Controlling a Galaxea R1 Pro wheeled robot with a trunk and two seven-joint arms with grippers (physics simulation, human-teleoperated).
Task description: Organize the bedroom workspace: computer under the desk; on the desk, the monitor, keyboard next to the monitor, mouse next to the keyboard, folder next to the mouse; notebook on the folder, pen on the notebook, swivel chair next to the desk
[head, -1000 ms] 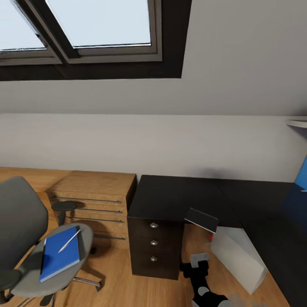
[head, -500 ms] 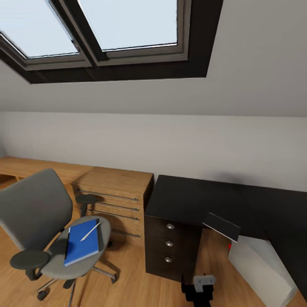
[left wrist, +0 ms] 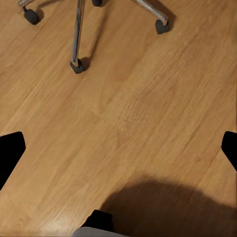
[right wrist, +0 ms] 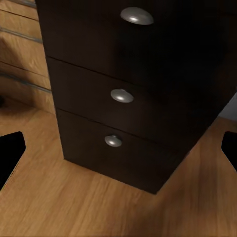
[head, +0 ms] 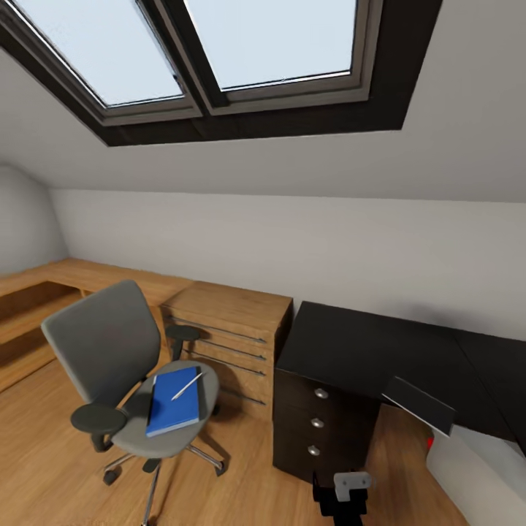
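Folder (head: 174, 400) and pen (head: 188, 385) on swivel chair (head: 109, 351), desk (head: 365, 347) beside, both grippers apparently spread.

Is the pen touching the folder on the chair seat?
Touching. The head view shows the pen lying flat across the folder's upper corner, no gap visible, on the chair seat.

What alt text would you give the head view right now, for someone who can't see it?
A grey swivel chair stands on the wooden floor, its seat holding a blue folder with a white pen on top. To its right are a light wooden cabinet and the black desk with drawers, under skylights.
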